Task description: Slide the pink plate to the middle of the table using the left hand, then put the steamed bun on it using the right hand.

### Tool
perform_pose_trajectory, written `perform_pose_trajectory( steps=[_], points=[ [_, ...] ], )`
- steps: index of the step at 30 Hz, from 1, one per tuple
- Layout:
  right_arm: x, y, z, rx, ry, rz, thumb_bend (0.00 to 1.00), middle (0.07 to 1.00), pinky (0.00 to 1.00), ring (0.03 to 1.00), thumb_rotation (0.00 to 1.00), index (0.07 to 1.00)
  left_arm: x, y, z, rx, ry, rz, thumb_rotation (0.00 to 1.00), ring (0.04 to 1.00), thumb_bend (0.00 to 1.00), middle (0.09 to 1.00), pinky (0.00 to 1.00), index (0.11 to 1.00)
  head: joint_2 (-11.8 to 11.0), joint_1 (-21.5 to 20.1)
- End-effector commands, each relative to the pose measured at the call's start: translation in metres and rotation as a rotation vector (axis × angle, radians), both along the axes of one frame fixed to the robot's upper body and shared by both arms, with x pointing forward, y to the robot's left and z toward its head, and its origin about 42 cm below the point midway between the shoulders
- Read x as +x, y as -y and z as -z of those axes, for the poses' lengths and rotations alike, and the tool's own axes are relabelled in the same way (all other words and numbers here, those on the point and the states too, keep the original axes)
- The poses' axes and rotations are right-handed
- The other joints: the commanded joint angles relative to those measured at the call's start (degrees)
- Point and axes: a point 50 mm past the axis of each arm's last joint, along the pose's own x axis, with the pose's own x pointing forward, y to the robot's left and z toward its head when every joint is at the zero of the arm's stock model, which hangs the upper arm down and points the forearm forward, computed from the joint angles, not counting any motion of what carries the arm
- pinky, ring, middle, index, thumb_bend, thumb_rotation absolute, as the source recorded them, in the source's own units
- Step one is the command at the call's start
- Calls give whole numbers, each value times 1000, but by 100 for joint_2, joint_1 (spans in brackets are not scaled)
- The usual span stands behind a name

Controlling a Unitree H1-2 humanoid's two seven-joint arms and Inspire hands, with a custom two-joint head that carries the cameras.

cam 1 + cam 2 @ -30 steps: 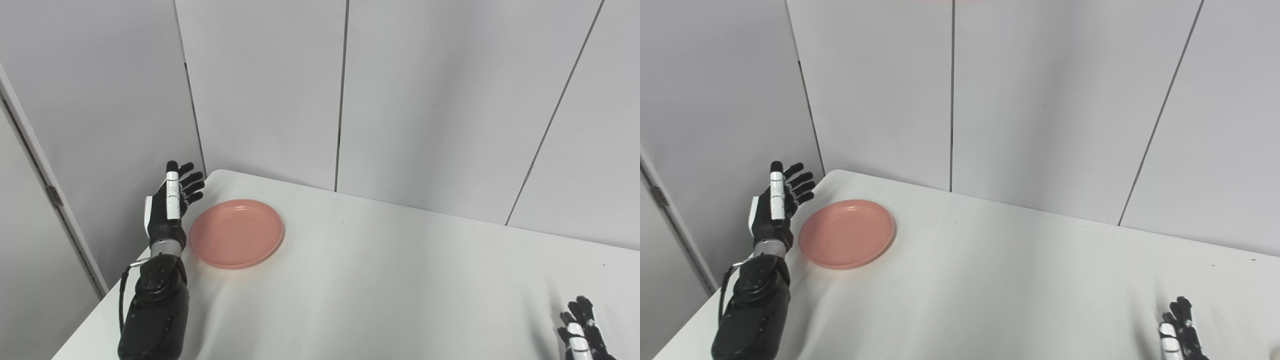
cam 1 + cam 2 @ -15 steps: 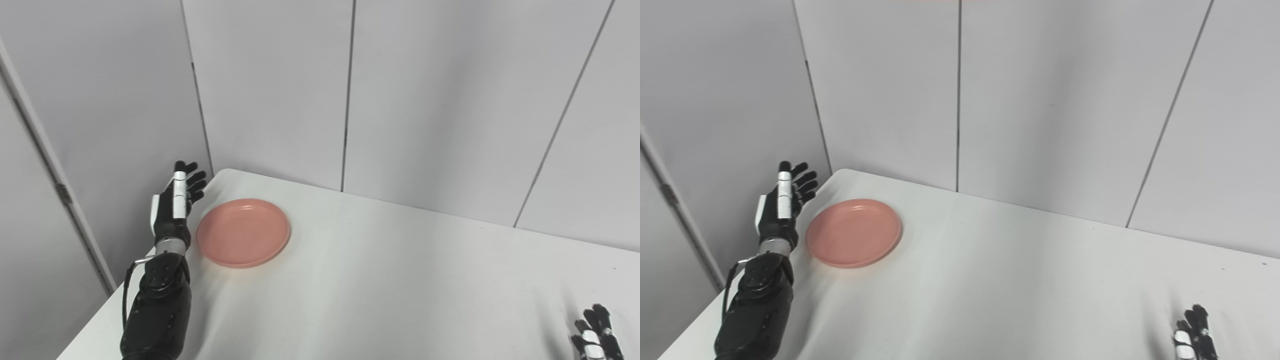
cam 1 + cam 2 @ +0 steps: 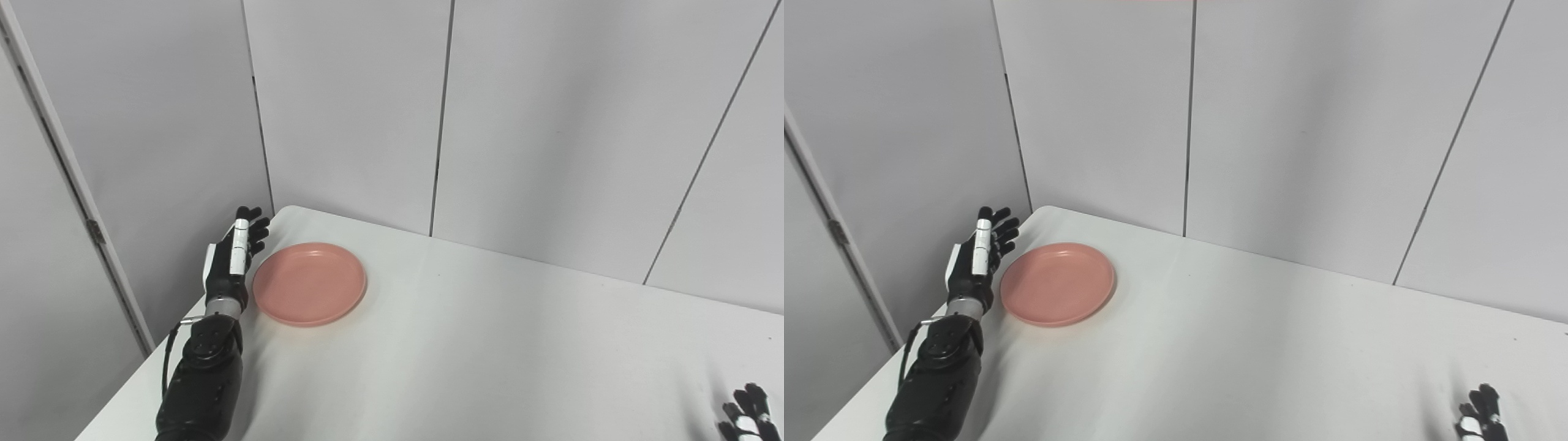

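Note:
A round pink plate lies empty on the white table near its far left corner. My left hand stands on edge just left of the plate, open, fingers stretched toward the back wall, close beside the rim; contact is not clear. It also shows in the right eye view, as does the plate. Only the fingertips of my right hand show at the bottom right edge, spread and empty. No steamed bun is in view.
Grey wall panels rise straight behind the table. The table's left edge runs just under my left forearm, with a door frame beyond it.
The camera has panned left, shifting the whole picture right. My left hand has dropped lower and stands close beside the plate's left rim. My right hand has sunk further out at the bottom edge.

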Motion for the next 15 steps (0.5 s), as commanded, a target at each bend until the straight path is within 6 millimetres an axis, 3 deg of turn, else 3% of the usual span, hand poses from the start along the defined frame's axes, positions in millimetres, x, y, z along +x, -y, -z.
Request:
perform_pose_trajectory(
  steps=[1, 9, 15],
  points=[
    [4, 3, -15, -14, 86, -6, 360, 1000, 1000, 1000, 793, 1000, 5, -12, -22, 79, 68, 16, 1000, 873, 858, 829, 945, 806, 10, -2],
    [5, 3, -16, -4, 82, -3, 370, 1000, 1000, 1000, 783, 1000, 9, -5, -4, 25, 49, 38, 1000, 853, 826, 809, 914, 794, -15, 81],
    [4, 5, -16, -13, 94, 1, 369, 1000, 1000, 1000, 793, 1000, 10, -3, 1, 26, 30, 32, 1000, 882, 829, 828, 968, 813, -11, 129]
  ],
)
